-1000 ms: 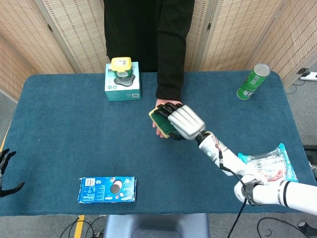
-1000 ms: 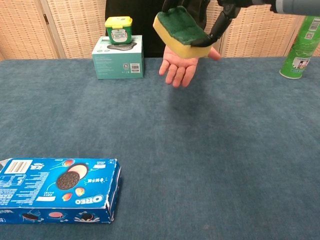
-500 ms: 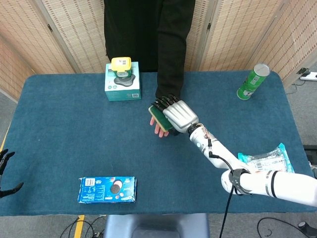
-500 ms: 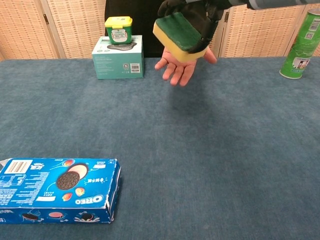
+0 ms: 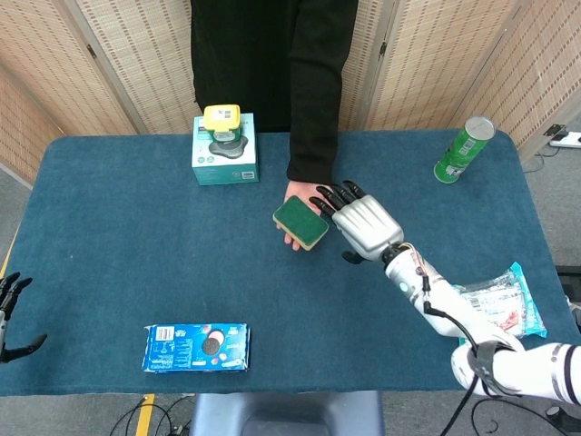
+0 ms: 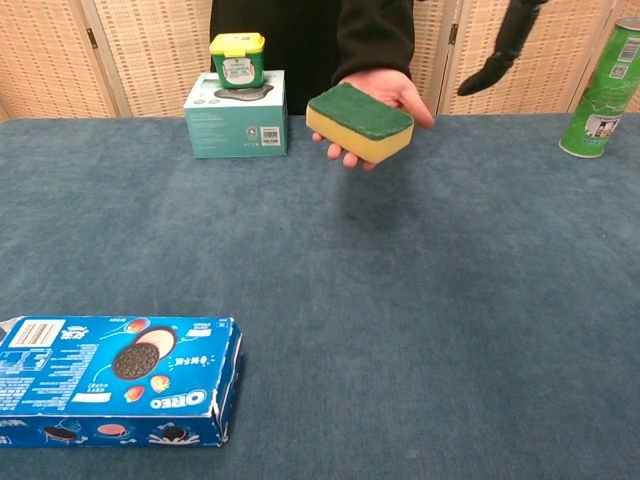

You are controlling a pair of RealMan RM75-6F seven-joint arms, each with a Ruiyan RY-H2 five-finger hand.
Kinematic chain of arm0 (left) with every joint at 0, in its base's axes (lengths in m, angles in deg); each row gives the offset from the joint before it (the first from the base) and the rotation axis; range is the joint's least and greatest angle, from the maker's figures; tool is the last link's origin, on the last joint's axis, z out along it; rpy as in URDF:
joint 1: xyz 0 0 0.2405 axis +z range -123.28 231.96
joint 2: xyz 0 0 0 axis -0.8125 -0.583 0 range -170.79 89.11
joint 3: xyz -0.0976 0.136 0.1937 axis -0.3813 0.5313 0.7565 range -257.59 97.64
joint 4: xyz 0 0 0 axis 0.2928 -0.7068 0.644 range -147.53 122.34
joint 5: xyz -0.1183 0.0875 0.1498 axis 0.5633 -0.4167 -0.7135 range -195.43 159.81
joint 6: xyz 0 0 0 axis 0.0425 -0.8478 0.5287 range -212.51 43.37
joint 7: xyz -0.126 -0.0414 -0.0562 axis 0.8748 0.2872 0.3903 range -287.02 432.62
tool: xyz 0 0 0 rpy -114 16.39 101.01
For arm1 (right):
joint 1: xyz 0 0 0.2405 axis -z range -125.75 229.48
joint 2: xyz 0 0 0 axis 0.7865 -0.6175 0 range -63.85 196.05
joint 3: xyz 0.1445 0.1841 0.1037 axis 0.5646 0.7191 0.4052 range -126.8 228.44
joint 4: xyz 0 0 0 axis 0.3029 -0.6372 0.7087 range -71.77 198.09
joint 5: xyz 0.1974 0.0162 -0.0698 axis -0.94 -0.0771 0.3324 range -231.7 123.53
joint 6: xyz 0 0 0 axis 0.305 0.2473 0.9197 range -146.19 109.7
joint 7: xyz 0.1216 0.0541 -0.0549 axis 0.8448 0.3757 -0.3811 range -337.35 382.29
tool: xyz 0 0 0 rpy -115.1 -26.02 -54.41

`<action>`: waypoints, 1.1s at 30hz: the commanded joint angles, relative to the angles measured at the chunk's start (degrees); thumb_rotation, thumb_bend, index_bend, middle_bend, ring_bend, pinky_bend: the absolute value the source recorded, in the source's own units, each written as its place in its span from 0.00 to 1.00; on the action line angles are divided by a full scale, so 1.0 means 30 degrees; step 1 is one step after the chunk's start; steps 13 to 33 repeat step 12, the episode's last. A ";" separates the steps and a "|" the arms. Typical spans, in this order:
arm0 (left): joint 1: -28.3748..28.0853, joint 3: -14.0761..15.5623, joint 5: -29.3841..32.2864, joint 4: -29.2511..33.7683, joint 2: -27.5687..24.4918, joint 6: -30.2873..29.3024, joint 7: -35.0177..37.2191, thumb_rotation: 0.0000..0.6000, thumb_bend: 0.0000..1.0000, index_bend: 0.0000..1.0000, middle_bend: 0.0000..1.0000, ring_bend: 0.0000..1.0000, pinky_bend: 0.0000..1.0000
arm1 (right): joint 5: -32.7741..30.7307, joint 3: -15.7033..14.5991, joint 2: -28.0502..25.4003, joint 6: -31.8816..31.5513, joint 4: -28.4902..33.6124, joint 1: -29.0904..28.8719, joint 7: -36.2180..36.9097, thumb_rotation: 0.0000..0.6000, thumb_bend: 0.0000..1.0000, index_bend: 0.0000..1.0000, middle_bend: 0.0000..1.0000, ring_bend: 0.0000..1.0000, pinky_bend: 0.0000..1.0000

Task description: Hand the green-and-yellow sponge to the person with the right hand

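While the person's palm stays held out flat over the far middle of the blue surface, the green-and-yellow sponge lies on it, green side up, no longer in my keeping. My right hand hovers just beside the sponge, on the side away from the teal box, with its fingers spread wide and holding nothing; a clear gap shows between them and the sponge. In the chest view only a dark tip of that hand shows, high above the surface and off to the side of the sponge, which rests tilted on the person's hand with the yellow layer beneath. I judge the palm is turned up to carry the sponge's weight, and my fingers are opened so it rests there freely, so the handover looks done. My left hand sits far from the sponge at the near edge of the surface, its fingers loosely apart and empty, playing no part. A small yellow-lidded jar stands on the teal box, just beyond the sponge. A green can stands well apart toward the far corner, a blue biscuit box lies near the front edge, and a clear snack bag lies beside my right arm.
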 commanded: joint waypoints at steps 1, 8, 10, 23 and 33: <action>0.0048 -0.0069 -0.0267 -0.0102 0.0121 -0.0374 0.0012 1.00 0.26 0.14 0.08 0.06 0.25 | 0.6510 -0.2403 -0.1911 -0.3522 0.2891 0.4718 0.1200 1.00 0.15 0.00 0.00 0.00 0.00; 0.0261 0.0310 -0.2187 -0.0097 0.0568 -0.1749 -0.0272 1.00 0.26 0.15 0.08 0.06 0.25 | 1.6985 -0.6911 0.2067 -1.1928 -0.3182 1.3101 0.3277 1.00 0.15 0.00 0.00 0.00 0.00; 0.0255 0.0474 -0.2600 -0.0050 0.0654 -0.1860 -0.0658 1.00 0.26 0.15 0.08 0.06 0.25 | 1.7941 -0.7323 0.3411 -1.3719 -0.5235 1.4750 0.3653 1.00 0.15 0.00 0.00 0.00 0.00; 0.0222 0.0511 -0.2702 -0.0002 0.0740 -0.1860 -0.1018 1.00 0.26 0.15 0.08 0.06 0.25 | 1.8441 -0.7548 0.4053 -1.4580 -0.6400 1.5676 0.3883 1.00 0.15 0.00 0.00 0.00 0.00; 0.0222 0.0511 -0.2702 -0.0002 0.0740 -0.1860 -0.1018 1.00 0.26 0.15 0.08 0.06 0.25 | 1.8441 -0.7548 0.4053 -1.4580 -0.6400 1.5676 0.3883 1.00 0.15 0.00 0.00 0.00 0.00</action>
